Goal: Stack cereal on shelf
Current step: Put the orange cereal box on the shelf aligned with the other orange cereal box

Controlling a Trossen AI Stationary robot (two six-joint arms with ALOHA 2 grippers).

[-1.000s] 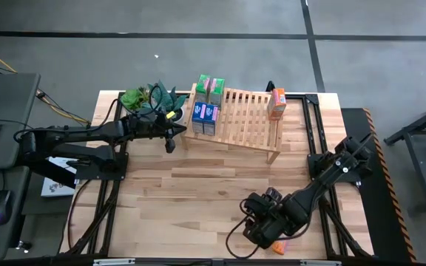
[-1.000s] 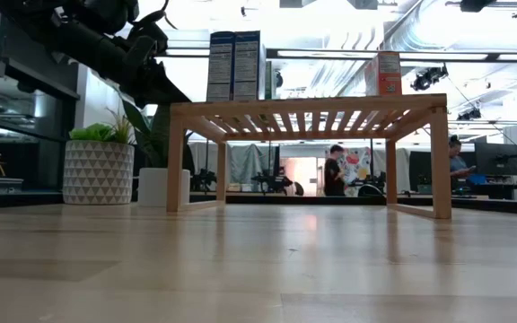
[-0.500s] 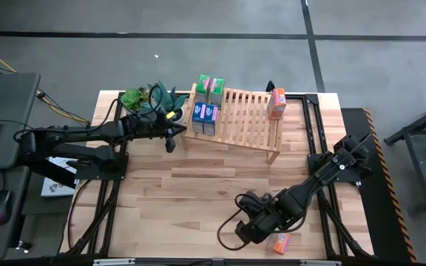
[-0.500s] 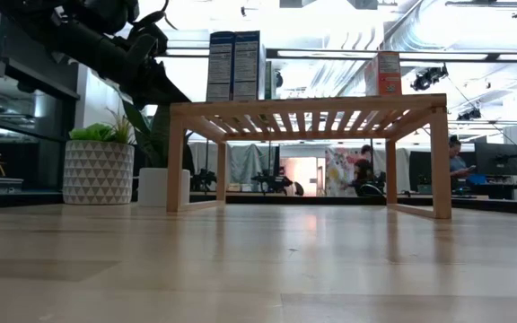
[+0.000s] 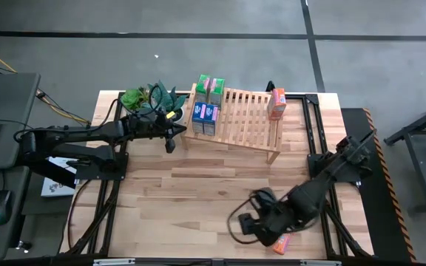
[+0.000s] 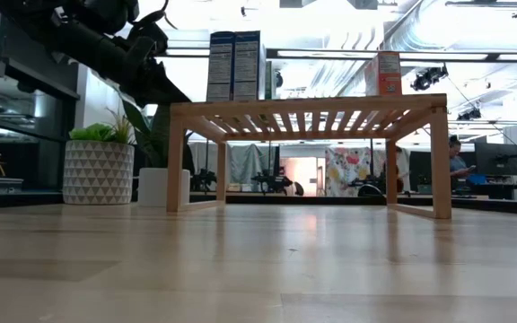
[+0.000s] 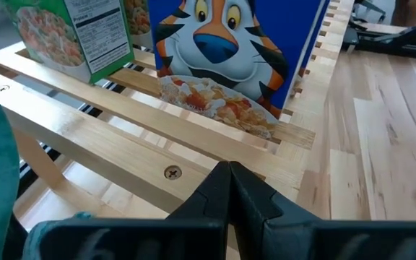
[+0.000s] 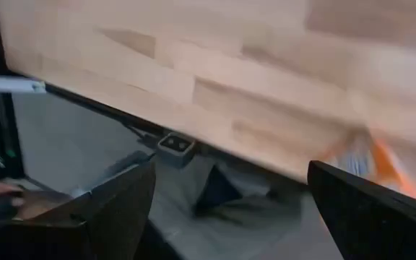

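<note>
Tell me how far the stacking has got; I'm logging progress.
Done: two green boxes, two blue boxes and one orange box stand on the shelf. In hand: the right gripper, open, is beside the last orange box at the table's near edge. Left: grasp and shelve it. The left gripper waits shut.

Green [image 5: 209,86], blue [image 5: 205,117] and orange [image 5: 276,103] cereal boxes stood on the pale natural-wood shelf [image 5: 246,122], upper centre; a white diamond-patterned pot [image 6: 98,171] sat at left.

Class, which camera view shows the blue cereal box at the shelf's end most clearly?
The left wrist view: the blue cereal box fills the frame's upper middle, its front largely visible on the shelf. The high view shows only its top, the low view a thin distant edge. The right wrist view shows none of it.
</note>
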